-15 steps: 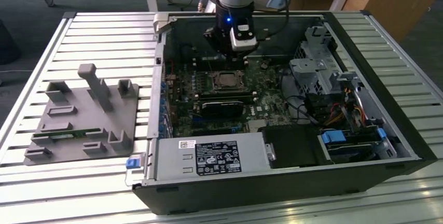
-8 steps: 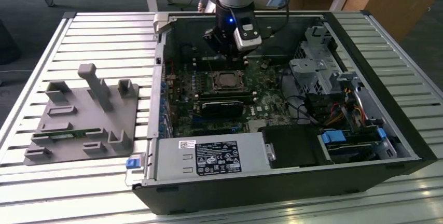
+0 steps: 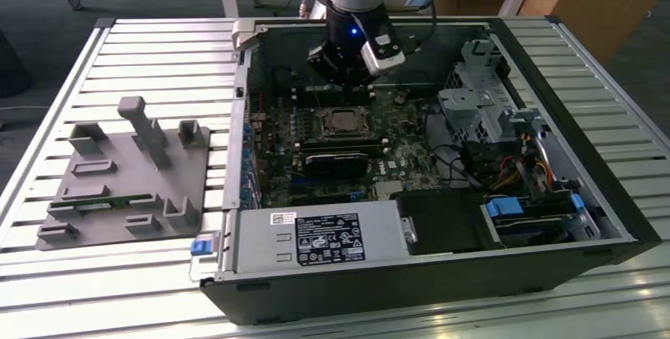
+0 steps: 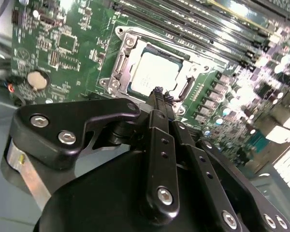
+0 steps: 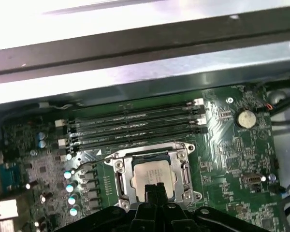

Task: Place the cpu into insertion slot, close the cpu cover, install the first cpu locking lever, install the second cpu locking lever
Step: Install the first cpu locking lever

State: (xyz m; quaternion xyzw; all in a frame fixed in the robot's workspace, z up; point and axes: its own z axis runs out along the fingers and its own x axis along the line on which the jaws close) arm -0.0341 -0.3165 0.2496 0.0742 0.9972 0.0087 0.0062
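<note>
Gripper (image 4: 158, 93), jaws clenched and empty, hangs over the edge of the cpu (image 4: 153, 75), which lies framed by the flat-lying cover (image 4: 120, 64).

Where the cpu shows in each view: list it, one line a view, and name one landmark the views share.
Exterior view: the cpu sits mid-motherboard, in its socket.
Second wrist view: the cpu lies just beyond the gripper.
First wrist view: the cpu lies between the gripper and the memory slots.
Shared landmark: the cpu cover, the silver frame around the chip.
</note>
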